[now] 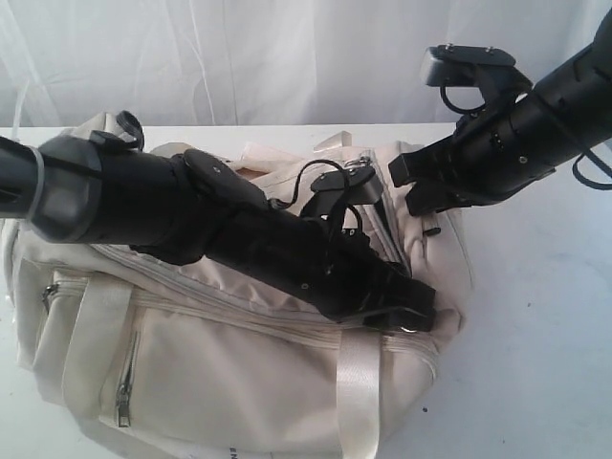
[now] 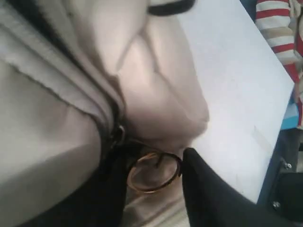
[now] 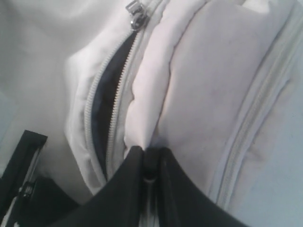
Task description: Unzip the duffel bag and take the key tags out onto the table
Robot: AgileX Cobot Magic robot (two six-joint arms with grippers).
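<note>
exterior view, bottom of frame: duffel bag [image 1: 239, 382] lies on the white table [image 1: 535, 335], filling lower left and centre. its near face shows a side pocket zip [image 1: 124, 387] at lower left and a webbing strap [image 1: 359, 392] running down at lower centre.

mid frame: left arm [image 1: 191, 215] runs from the left edge diagonally over the top of the bag. left gripper [image 1: 406, 320] sits at the bag's right end, on the top zip line. left wrist view: two dark fingers [image 2: 208, 194] stand apart with a brass-coloured ring [image 2: 138, 187] between them, just beside the end of the zip seam. one fingertip touches the ring; can't tell if the pair actually clamps it. bare table lies beyond the bag end, and red-and-white striped cloth [image 2: 277, 28] past the table edge.

further back: right arm [image 1: 535, 124] runs from the upper right. right gripper [image 1: 413, 186] is at the bag's far right corner. right wrist view: its fingers [image 3: 118, 194] are pressed together, pinching a fold of bag fabric. just beside the fold a zip [image 3: 113, 123] gapes partly open, with dark lining [image 3: 100, 113] in the gap and a metal slider [image 3: 136, 10] at its far end.

behind everything: white curtain [image 1: 239, 57].
</note>
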